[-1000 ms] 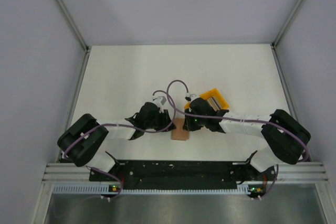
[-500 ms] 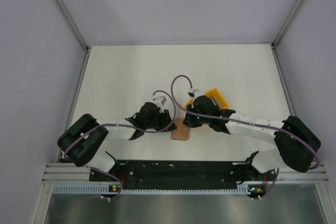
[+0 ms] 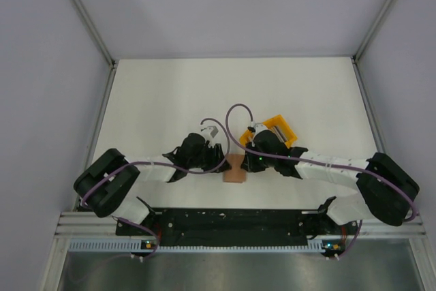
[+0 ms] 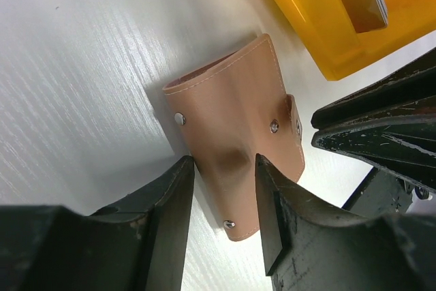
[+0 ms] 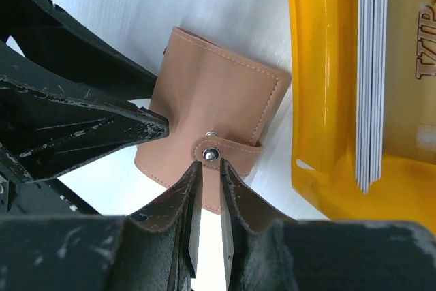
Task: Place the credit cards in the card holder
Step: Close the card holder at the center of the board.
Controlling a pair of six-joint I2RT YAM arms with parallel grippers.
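Surface: white table (image 3: 170, 93), pale walls around.
Item 1: card holder (image 4: 231, 114), tan, closed, lying flat mid-table between my two arms.
Item 2: yellow tray (image 5: 317, 66), just beside the holder; credit cards (image 5: 371, 66) stand on edge inside it.
Item 3: my left gripper (image 4: 223, 168), jaws part-way apart, set at the holder's left side.
Item 4: my right gripper (image 5: 206, 168), jaws drawn to a narrow slit, tips at the holder's snap tab (image 5: 228, 149); whether they pinch it I cannot tell.
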